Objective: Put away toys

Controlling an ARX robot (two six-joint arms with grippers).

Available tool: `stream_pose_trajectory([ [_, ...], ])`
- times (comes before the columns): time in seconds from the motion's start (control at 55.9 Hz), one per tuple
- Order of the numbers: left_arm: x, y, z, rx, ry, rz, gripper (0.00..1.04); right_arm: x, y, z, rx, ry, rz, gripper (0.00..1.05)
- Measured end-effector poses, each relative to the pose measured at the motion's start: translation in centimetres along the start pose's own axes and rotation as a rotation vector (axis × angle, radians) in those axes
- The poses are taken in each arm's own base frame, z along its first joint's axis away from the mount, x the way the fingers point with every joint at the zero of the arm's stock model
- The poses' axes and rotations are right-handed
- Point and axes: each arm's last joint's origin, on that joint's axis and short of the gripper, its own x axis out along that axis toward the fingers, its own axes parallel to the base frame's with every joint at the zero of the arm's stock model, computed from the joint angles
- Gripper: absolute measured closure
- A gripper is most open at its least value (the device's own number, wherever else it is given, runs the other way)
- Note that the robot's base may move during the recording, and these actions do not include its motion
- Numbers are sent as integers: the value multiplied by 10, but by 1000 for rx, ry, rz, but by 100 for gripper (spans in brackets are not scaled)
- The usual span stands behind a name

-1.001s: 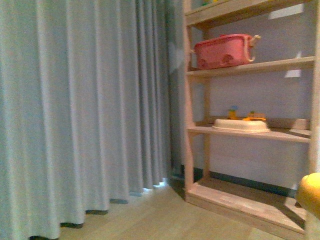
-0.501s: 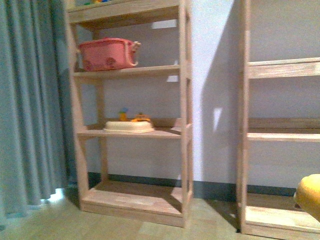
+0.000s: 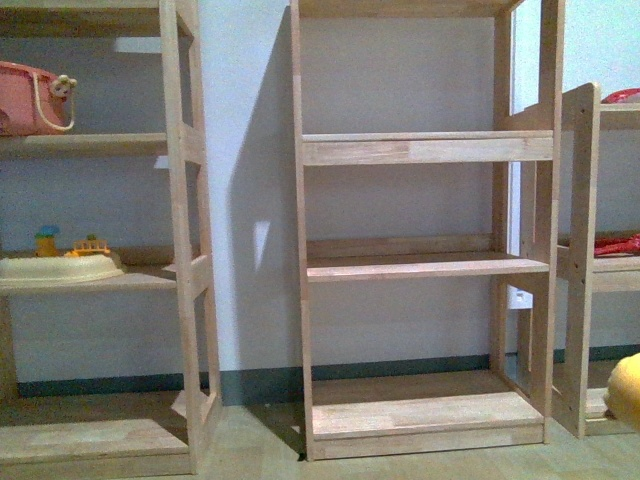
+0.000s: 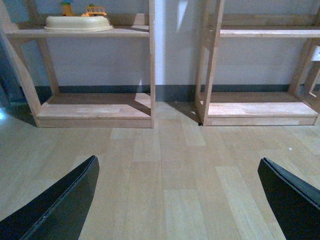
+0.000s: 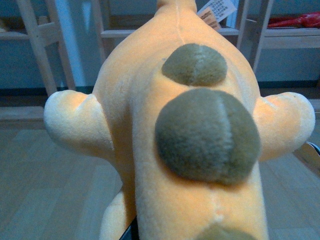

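The left claw (image 4: 177,161) hangs released, its two black fingers (image 4: 60,205) spread wide with nothing between them but bare wood-plank floor (image 4: 165,195) below. The right claw (image 5: 221,192) is grasping the plush animal (image 5: 200,135), as far as I can judge: the toy sits off the floor, pressed right up in front of that wrist, and it hides nearly all of the claw, so only dark slivers show at its edges. The plush is orange-yellow and fuzzy, with round olive-brown patches down its back, two stubby limbs sticking out to either side, and a paper tag (image 5: 217,10) at its far end. In the front view only a rounded yellow edge of it (image 3: 625,392) peeps in low on the robot's right. Ahead of both claws, across the floor, wooden shelf units stand against a pale wall. The middle unit (image 3: 425,265) lies straight ahead of the held toy, its boards bare. The unit ahead of the left claw (image 3: 185,250) carries a pink basket (image 3: 30,98) on an upper board and a cream tub (image 3: 60,268) one board lower, with little bright toy pieces (image 3: 45,240) on top of the tub. Beyond the right claw, a third unit (image 3: 580,260) holds something red (image 3: 620,243), too cropped to make out.
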Motion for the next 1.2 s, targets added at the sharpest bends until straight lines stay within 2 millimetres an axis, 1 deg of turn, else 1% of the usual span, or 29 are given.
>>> stream_pose_trajectory([
  [1.198,0,0,0,0,0,3,6,0,1,0,0,1,11,98],
])
